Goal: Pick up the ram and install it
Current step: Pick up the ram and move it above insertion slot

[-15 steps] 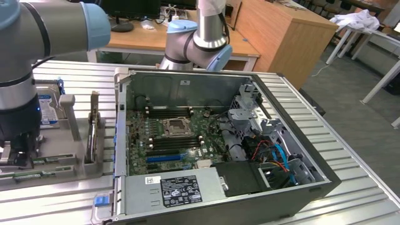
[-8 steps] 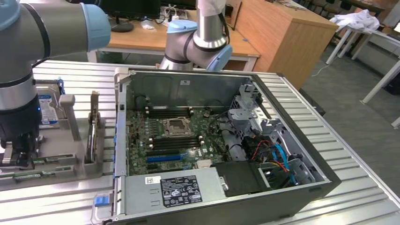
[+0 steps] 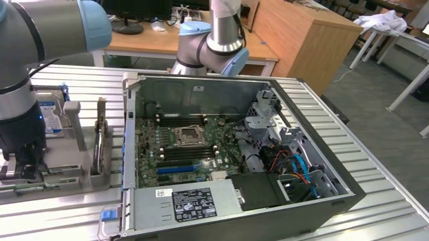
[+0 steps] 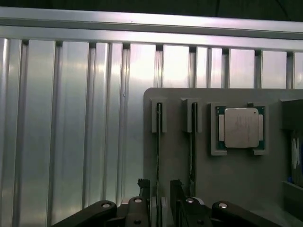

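The pick-up step is in hand; nothing is being installed yet. In the exterior view the gripper (image 3: 23,168) is hanging low over a grey holder (image 3: 74,150) at the exterior view's left of the open computer case (image 3: 201,76), both sitting on the ribbed tabletop (image 3: 375,191).

In the wrist view the ram (image 4: 158,142) is standing on edge in a slot of the holder, showing as a thin dark line. The fingers (image 4: 144,189) are straddling its near end, one on each side. They are looking parted, with a gap showing around the stick, so I am judging them open and not yet gripping. A second stick (image 4: 192,142) is sitting in the neighbouring slot, just beside the first, and the processor (image 4: 241,127) is resting in its own pocket beyond that.

As I am reading it, a good grasp is calling for the fingers to stay centred over this one stick, clear of its neighbour, and to close squarely on its flat faces. Seating it is going to demand a straight lift and careful alignment with the memory slots (image 3: 176,119) beside the socket on the board inside the case.
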### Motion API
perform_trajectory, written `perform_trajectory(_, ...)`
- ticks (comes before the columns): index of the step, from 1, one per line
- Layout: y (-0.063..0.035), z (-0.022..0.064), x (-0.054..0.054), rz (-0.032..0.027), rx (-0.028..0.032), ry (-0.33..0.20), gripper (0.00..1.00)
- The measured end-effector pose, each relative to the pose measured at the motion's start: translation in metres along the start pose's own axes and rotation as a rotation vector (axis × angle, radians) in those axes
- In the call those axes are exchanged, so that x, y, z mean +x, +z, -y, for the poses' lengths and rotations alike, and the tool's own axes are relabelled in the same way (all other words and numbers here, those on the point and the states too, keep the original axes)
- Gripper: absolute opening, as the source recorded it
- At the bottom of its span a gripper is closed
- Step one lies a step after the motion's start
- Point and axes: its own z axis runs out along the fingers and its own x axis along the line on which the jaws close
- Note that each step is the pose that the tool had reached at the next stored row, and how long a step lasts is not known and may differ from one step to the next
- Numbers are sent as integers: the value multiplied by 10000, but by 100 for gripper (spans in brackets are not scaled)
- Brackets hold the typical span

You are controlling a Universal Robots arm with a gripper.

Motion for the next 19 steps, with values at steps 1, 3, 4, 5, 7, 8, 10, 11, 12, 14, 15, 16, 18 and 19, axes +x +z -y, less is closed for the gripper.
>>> perform_trajectory(1,19,1,0,0,0,0,31)
perform_trajectory(3,56,2,1,0,0,0,31)
perform_trajectory(4,73,2,1,0,0,0,31)
perform_trajectory(5,91,3,1,0,0,0,31)
perform_trajectory(7,127,4,2,-1,0,1,31)
perform_trajectory(8,146,4,4,-1,-1,2,31)
perform_trajectory(10,182,5,8,-1,-1,2,31)
perform_trajectory(11,200,6,10,-1,-1,1,31)
perform_trajectory(12,218,6,12,0,0,1,31)
perform_trajectory(14,255,8,16,-1,0,1,31)
perform_trajectory(15,273,8,18,-1,0,1,31)
perform_trajectory(16,291,9,19,-1,0,0,31)
perform_trajectory(18,327,9,21,-1,-1,1,31)
perform_trajectory(19,335,10,22,0,-3,1,31)
